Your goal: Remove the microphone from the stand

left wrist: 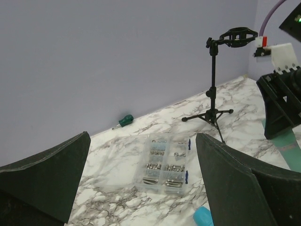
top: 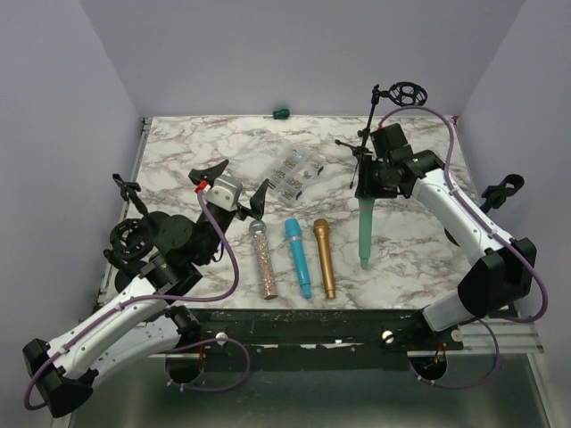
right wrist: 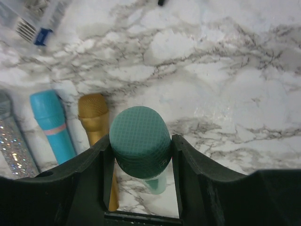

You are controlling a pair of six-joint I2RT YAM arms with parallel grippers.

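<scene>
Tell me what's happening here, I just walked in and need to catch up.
The right gripper is shut on a green microphone, holding it upright, head up, near the microphone stand, whose ring is empty, so it is already off. The left gripper hangs open, holding nothing. A glitter microphone, a blue microphone and a gold microphone lie side by side on the table.

green microphone (right wrist: 140, 141) — handle mostly hidden under head | parts box (right wrist: 23, 21) — cut by edge
</scene>
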